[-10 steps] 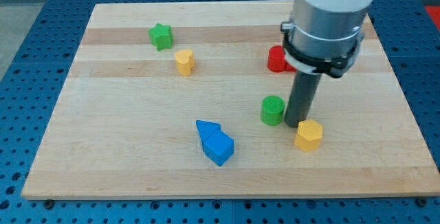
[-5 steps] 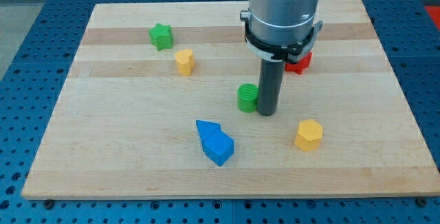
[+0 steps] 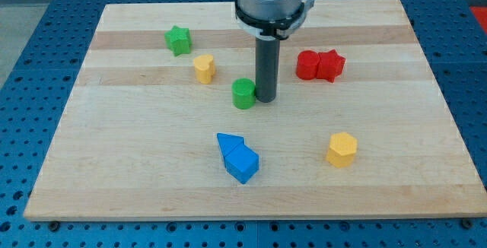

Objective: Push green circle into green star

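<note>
the small green circle block [image 3: 243, 93] sits near the middle of the light wooden table [image 3: 137, 172], and my tip [image 3: 265, 99] stands touching its right side. i have no gripper here, only the dark rod. the green star block [image 3: 177, 40] lies well apart toward the view's upper left, with a yellow heart-like block [image 3: 203, 68] between them. red blocks [image 3: 319, 65] sit to the view's right, blue blocks [image 3: 237, 157] below, and a yellow hexagon block [image 3: 342, 149] at lower right.
</note>
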Tool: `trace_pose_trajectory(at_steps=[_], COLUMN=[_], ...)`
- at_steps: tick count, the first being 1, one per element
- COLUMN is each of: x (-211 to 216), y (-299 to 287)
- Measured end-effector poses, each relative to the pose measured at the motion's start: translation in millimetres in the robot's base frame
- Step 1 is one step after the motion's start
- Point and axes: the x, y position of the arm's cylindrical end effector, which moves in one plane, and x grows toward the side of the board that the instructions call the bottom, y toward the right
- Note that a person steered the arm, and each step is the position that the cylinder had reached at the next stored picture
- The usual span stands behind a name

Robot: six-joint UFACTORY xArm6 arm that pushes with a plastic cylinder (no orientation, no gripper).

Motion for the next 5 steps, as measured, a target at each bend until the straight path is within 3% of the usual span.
trace_pose_trajectory(at_steps=[3, 5], x=[13, 27], y=[-92, -118])
